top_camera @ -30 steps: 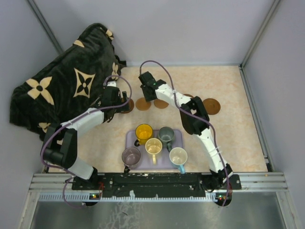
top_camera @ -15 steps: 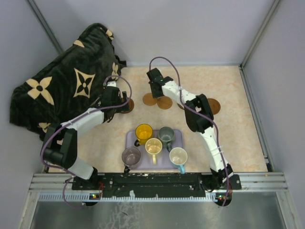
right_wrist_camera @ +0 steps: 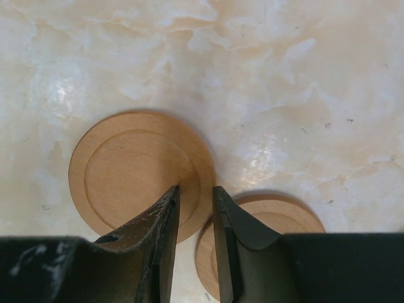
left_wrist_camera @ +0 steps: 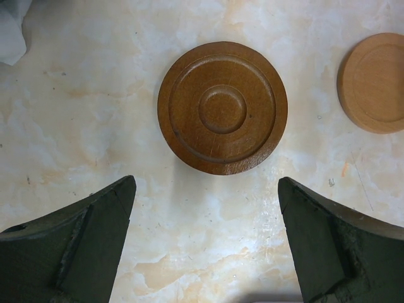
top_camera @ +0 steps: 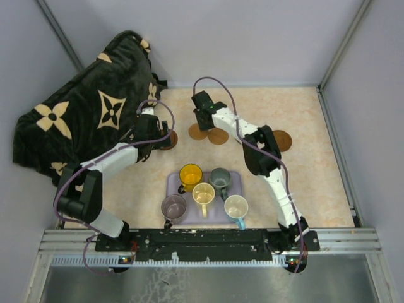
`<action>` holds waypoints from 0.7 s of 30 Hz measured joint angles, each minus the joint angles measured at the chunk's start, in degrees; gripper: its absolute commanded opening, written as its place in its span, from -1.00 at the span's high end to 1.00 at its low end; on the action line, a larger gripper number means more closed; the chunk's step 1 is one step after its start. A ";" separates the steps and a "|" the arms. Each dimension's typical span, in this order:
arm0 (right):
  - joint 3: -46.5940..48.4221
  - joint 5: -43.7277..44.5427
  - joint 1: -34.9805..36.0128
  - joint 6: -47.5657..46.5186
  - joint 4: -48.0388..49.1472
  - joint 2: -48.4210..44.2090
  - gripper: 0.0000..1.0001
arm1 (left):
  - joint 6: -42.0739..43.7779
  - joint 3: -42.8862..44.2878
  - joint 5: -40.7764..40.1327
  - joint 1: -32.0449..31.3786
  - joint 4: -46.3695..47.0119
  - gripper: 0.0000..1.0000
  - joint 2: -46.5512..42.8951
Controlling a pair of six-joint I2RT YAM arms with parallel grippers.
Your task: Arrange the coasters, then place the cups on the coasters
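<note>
My right gripper (right_wrist_camera: 196, 192) is shut on the rim of a light brown coaster (right_wrist_camera: 126, 170), which lies close beside a second light coaster (right_wrist_camera: 268, 221). Seen from above, these two coasters (top_camera: 198, 131) (top_camera: 218, 136) sit at the back middle, under the right gripper (top_camera: 202, 117). The left gripper (left_wrist_camera: 207, 183) hangs open over bare table, just short of a dark brown coaster (left_wrist_camera: 222, 107). Another coaster (top_camera: 282, 140) lies to the right. The yellow (top_camera: 190, 173), grey-green (top_camera: 220, 177), cream (top_camera: 203, 193), mauve (top_camera: 173, 206) and white (top_camera: 237, 206) cups stand on the lavender tray (top_camera: 236, 182).
A dark blanket with pale flower shapes (top_camera: 88, 107) is heaped at the back left, beside the left arm. Grey walls close off the back and both sides. The right arm stretches over the table between the tray and the far right coaster.
The right gripper carried the light coaster to the right and a little back, next to the second light coaster. The left arm and its gripper stayed where they were.
</note>
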 measured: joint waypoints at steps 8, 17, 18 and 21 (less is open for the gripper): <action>0.55 -1.79 1.18 -0.81 -0.42 0.33 0.43 | -0.02 0.00 -0.55 0.04 -0.02 -1.00 0.00; -3.45 -1.99 1.20 -0.98 3.04 -1.42 0.43 | -0.17 0.00 -0.72 0.13 -0.07 -1.00 0.00; -4.66 -1.99 1.22 -0.98 4.09 -1.92 0.43 | -0.24 0.00 -0.74 0.13 -0.04 -1.00 0.00; -7.39 -2.01 1.33 -0.96 6.21 -3.28 0.43 | -0.42 0.00 -0.85 0.17 -0.07 -1.00 0.00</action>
